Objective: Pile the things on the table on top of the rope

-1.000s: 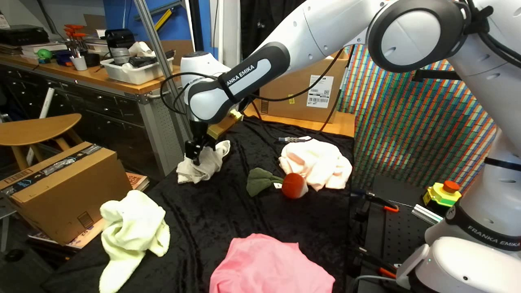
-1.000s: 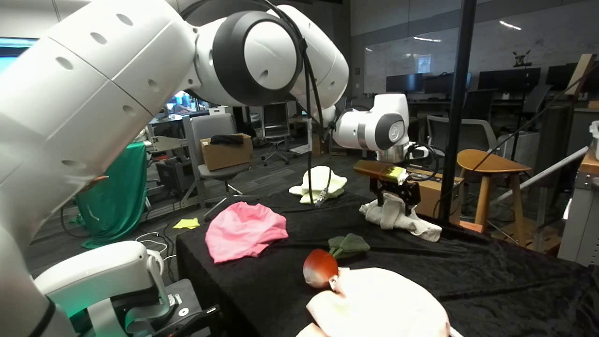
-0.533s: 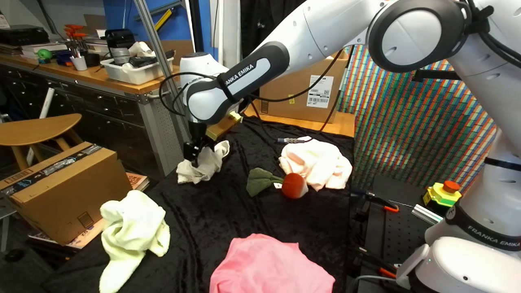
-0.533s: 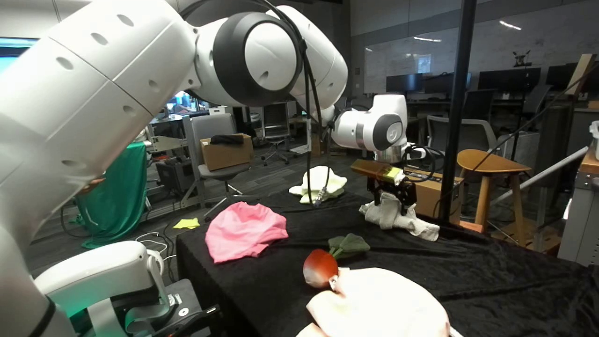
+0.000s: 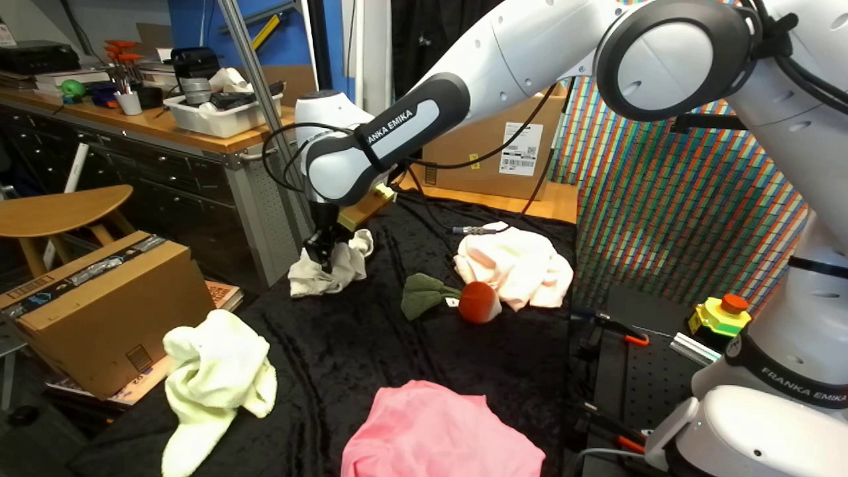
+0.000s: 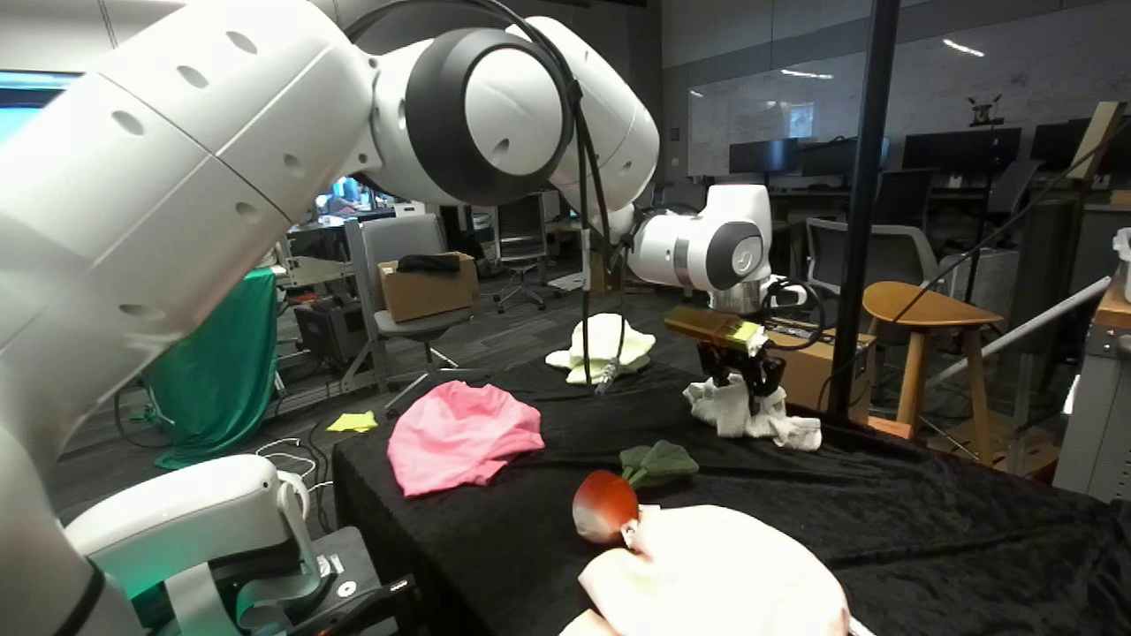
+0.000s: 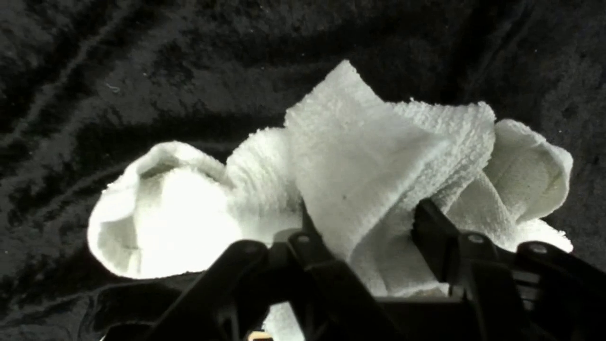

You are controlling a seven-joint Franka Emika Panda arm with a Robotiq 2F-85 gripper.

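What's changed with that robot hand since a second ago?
The gripper dipped slightly and closed partway around a fold of the white rag, bunching it and drawing its ends inward. Whether it grips firmly, I can't tell. The pink rag, yellow-green rag, peach rag and red ball stayed put.

Arm (image 5: 523, 53) outstretched — claw (image 7: 364, 227) downward, fingers (image 7: 438, 246) apart

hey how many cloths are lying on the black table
4. White cloth under the hand; in an exterior view, pale yellow-green cloth at lower left, pink cloth at bottom, peach cloth beside the red ball. Others could be hidden underneath.
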